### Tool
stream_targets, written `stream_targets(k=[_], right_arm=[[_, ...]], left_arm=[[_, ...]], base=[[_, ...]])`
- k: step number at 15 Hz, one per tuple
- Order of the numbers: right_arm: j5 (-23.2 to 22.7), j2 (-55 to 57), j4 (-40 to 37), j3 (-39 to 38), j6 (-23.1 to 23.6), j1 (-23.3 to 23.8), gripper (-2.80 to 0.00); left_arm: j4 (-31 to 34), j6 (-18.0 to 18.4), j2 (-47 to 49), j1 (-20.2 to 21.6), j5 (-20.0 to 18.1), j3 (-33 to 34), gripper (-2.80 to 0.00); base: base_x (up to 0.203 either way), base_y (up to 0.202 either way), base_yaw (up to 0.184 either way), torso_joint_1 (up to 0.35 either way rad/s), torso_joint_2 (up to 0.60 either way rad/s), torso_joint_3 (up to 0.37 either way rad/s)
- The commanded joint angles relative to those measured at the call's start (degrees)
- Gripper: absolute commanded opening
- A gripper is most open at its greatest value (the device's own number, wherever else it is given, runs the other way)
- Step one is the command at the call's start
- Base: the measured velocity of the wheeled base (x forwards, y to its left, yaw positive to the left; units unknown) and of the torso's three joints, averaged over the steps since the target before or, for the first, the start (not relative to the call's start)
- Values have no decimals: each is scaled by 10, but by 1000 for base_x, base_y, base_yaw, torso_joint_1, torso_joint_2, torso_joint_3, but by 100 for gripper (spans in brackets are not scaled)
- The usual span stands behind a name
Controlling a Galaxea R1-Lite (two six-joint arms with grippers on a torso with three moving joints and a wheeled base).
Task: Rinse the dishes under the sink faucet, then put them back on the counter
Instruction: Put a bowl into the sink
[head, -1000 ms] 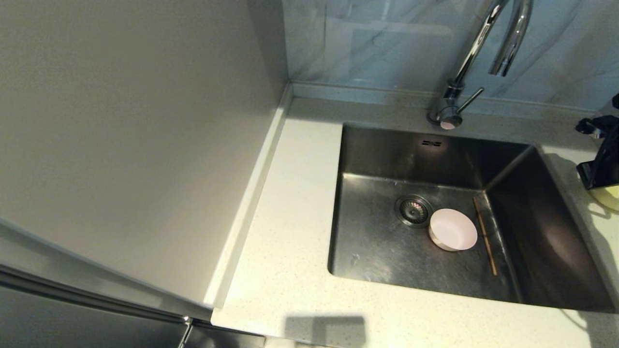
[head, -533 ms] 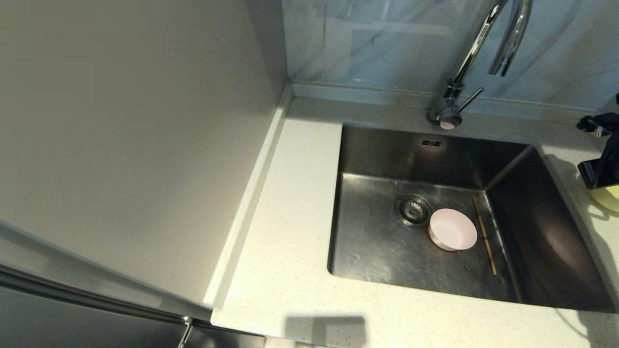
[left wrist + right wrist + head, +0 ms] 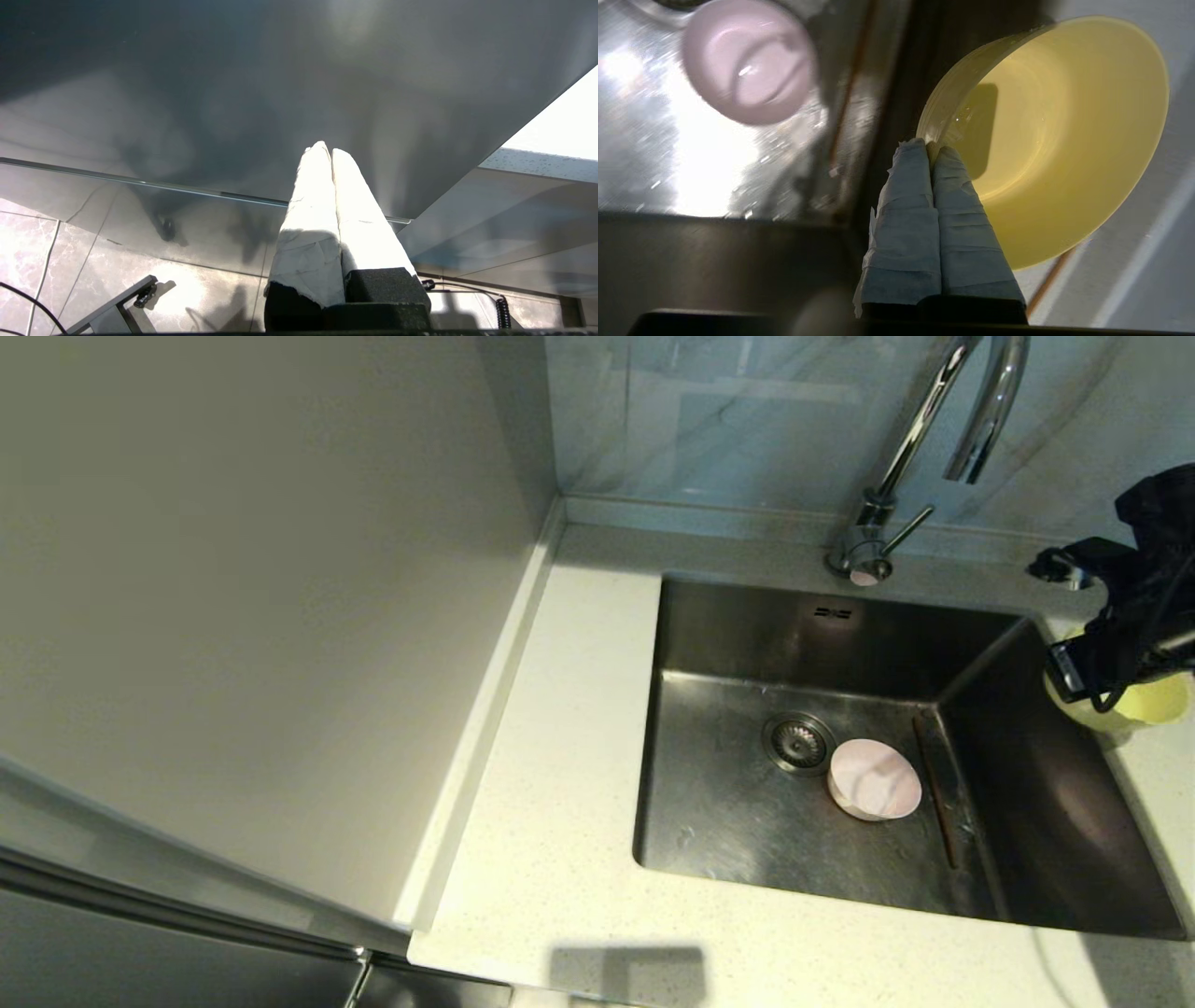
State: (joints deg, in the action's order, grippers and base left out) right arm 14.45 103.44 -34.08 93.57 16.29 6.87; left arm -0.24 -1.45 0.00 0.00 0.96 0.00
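My right gripper is shut on the rim of the yellow-green bowl. It holds the bowl tilted above the sink's right edge. The pale pink bowl sits upright on the sink floor beside the drain. One brown chopstick lies on the sink floor, right of the pink bowl. Another chopstick lies on the counter under the held bowl. The faucet stands behind the sink with its spout over the basin. My left gripper is shut and empty, parked low beside the cabinet.
The speckled counter runs left of and in front of the sink. A tall beige panel walls off the left side. The faucet's lever handle sticks out toward the right at its base.
My right arm has moved left toward the sink with the yellow-green bowl, which now hangs by the basin's right edge. The pink bowl and the chopstick in the sink have not moved.
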Motion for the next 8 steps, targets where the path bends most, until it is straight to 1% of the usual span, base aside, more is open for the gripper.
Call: stream_targets(k=[1,4,6,8], right_arm=[[15,-23,-1,-38,-7,-55,-280],[58,-20,1,-80,-55,-142,-280],[90,-2,6,-90,-83,-199,-280],[116,22,23,-91,-93,-242,-280]], left_arm=[[0,0,-2,0,0,0,-280],[0,0,-2,0,0,0,-280],[0,0,-2,0,0,0,-280],[0,0,-2,0,0,0,-280]], base=[[0,0,0,0,0,0],[0,0,0,0,0,0],[0,0,0,0,0,0],[0,0,0,0,0,0]])
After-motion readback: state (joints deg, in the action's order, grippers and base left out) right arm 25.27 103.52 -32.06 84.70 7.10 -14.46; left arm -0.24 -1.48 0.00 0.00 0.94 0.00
